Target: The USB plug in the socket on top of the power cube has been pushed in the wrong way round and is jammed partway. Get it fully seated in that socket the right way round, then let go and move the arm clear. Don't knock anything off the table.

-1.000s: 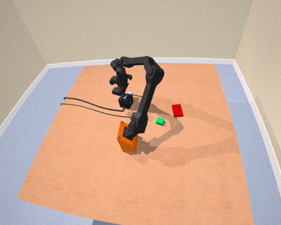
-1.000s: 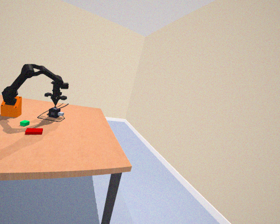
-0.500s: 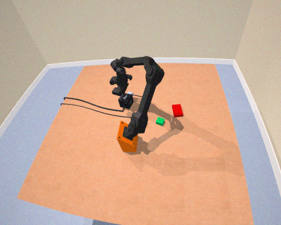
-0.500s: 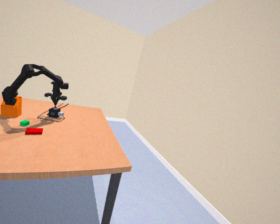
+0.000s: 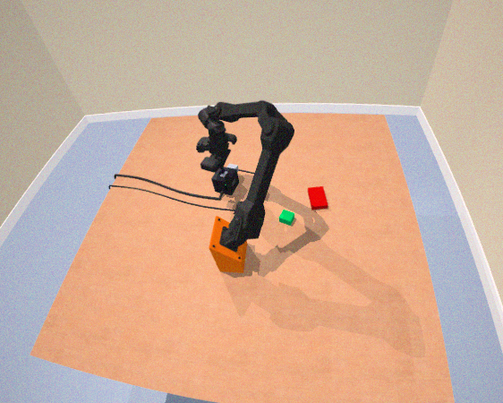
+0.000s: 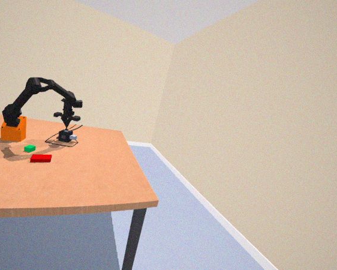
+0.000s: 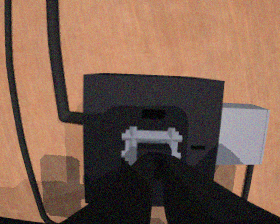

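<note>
The black power cube (image 5: 225, 183) (image 6: 63, 137) (image 7: 103, 95) stands on the table, with a light grey socket frame (image 7: 153, 135) on its top. My gripper (image 6: 66, 128) (image 7: 156, 165) points down over the cube top, its fingers almost together and shut on the dark USB plug (image 7: 157, 161). The plug is at the near side of the frame in the wrist view. The fingers and shadow hide most of it, so its depth in the socket and which way round it is cannot be told.
A pale block (image 5: 233, 167) (image 6: 73, 137) (image 7: 242, 135) sticks out of the cube's side. A thick black cable (image 5: 162, 185) (image 7: 54, 55) reaches the cube, and a thinner cable (image 5: 171, 200) (image 7: 10, 65) runs past. A green block (image 5: 286, 217) (image 6: 29, 148) and red block (image 5: 318, 197) (image 6: 41, 158) lie farther off.
</note>
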Tool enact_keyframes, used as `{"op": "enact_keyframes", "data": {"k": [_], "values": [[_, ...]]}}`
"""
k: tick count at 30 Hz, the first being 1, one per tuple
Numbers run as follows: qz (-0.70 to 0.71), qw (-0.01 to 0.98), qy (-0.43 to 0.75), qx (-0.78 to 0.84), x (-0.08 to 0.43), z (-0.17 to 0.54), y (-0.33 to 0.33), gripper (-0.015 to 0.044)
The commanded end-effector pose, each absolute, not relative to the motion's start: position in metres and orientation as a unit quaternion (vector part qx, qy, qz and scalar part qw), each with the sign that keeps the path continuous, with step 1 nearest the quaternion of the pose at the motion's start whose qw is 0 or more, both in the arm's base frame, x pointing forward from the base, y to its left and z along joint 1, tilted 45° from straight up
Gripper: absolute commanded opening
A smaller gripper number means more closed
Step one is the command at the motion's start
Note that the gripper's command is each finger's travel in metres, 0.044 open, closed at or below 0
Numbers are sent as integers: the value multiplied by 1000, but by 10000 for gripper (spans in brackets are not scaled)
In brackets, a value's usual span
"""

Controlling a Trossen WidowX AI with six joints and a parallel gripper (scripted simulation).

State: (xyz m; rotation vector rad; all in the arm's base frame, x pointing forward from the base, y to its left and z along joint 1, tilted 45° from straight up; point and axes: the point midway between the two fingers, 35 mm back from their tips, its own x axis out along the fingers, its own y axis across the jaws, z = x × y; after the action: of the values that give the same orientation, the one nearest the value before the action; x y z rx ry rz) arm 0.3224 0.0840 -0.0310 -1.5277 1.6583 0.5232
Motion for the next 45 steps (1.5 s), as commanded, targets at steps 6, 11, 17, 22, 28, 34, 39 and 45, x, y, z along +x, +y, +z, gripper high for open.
{"op": "enact_keyframes", "data": {"k": [6,11,17,22,28,34,39,45], "values": [[208,401,656,-605,323,-32,83,0],[208,401,656,-605,323,-33,83,0],[208,401,656,-605,323,-33,82,0],[208,401,656,-605,323,-33,82,0],[208,401,656,-605,323,-34,81,0],[208,401,656,-605,323,-35,81,0],[208,401,656,-605,323,-35,80,0],[208,401,656,-605,323,-35,80,0]]}}
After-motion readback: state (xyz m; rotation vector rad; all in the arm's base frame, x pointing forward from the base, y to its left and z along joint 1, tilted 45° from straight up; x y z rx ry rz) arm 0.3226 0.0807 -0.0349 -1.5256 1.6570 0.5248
